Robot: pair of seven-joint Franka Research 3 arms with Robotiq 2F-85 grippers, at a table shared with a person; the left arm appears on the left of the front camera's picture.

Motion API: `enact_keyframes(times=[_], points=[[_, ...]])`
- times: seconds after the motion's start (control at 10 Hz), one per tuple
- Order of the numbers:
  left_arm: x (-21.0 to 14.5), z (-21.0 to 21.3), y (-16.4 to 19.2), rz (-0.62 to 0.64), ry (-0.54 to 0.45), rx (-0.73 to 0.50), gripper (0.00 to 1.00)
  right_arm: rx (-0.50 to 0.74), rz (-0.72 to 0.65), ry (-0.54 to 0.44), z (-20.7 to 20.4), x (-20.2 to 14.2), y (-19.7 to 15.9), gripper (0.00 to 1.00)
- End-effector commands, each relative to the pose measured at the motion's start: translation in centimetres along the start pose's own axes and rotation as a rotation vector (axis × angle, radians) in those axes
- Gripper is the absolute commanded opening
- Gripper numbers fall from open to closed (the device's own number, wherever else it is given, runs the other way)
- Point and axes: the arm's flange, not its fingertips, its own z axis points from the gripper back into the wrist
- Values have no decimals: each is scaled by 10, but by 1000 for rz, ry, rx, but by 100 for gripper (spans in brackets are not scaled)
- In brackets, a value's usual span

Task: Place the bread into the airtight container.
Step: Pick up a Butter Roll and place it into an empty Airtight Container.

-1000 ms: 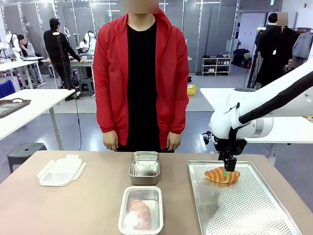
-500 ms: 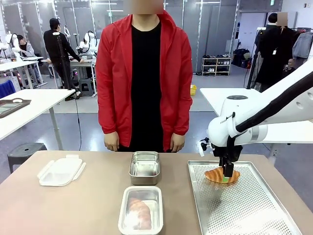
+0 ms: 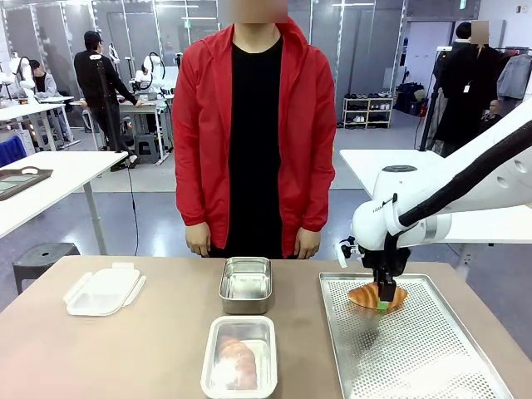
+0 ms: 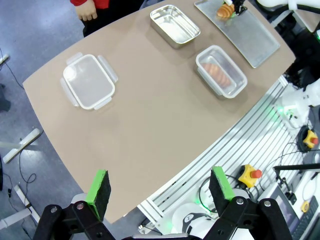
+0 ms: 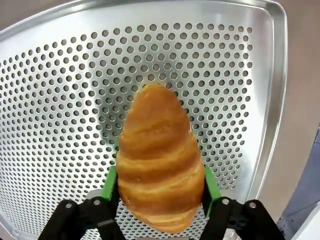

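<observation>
A tan table spans the front view, and at its far side a person in a red jacket over a black top stands with both arms hanging down, hands just above the table edge. The white right arm comes in from the right and bends down over a perforated metal tray that lies on the right part of the table. Near the middle, an empty steel tin sits at the far side. Just in front of it is a container closed with a clear lid, with one piece of bread lying in it. A clip lid rests flat on the left part of the table, well apart from both. On the far end of the tray lies a golden croissant. The right gripper points straight down onto it. In the right wrist view its green pads press against both flanks of the croissant, so the gripper is grasping it while the pastry rests on the tray. The left gripper hangs high above the near left edge of the table, looking down on all the vessels. Its two green-padded fingers are spread wide, with nothing between them.
</observation>
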Motion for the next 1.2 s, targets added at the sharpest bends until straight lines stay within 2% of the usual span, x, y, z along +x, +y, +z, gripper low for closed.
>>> enact_keyframes(times=[0.0,0.2,0.4,0.6,0.8,1.1], points=[[0,1,-1,-16,-4,-8,100,6,-22,24,3,3,-3,48],[0,1,-1,-16,-4,-8,100,25,-54,0,22,0,1,33],[0,1,-1,-16,-4,-8,100,-6,-100,24,60,2,2,33],[0,1,-1,-16,-4,-8,100,11,-132,-3,98,15,8,33],[0,1,-1,-16,-4,-8,100,-6,-151,-36,130,45,17,33],[0,1,-1,-16,-4,-8,100,-56,-177,-6,157,129,42,33]])
